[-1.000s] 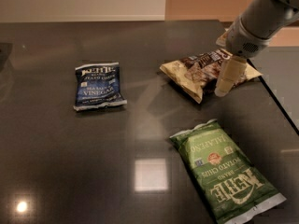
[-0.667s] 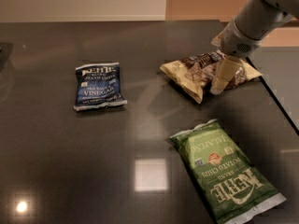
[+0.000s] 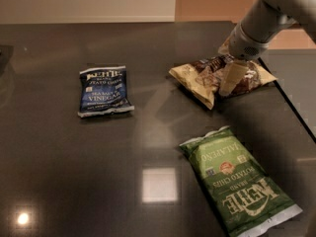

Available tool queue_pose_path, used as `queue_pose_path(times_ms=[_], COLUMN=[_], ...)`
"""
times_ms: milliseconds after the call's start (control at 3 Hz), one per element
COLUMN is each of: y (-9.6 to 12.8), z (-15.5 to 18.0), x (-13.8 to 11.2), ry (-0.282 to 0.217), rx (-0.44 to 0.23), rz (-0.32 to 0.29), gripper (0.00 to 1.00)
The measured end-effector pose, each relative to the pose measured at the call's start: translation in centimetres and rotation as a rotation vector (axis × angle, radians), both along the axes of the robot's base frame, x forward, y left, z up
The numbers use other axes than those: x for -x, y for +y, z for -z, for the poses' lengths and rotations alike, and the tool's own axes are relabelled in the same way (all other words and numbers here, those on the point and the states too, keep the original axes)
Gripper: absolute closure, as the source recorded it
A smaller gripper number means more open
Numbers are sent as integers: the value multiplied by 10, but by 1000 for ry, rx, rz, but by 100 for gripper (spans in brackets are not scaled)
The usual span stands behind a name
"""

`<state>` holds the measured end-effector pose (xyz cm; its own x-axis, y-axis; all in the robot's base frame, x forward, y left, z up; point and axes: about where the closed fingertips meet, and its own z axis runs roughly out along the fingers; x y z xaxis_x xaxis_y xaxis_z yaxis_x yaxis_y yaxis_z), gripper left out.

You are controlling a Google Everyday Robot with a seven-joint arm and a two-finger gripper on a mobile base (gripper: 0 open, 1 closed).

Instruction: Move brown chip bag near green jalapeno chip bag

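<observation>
Brown chip bag, tool — over its middle

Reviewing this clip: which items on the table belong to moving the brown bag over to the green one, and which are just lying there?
Part of the job:
brown chip bag, far right side of the table
green jalapeno chip bag, front right
gripper, over the brown chip bag's middle

Just lying about:
blue Kettle vinegar bag, left side
</observation>
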<state>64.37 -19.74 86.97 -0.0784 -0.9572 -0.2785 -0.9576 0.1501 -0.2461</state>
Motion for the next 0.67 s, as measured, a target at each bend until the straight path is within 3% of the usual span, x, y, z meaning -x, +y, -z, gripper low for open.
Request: queue_pose_path(times_ms=[667], y=[-7], z=[-1], x=[0], ry=[5], rx=[67], rz=[-25], gripper=[64])
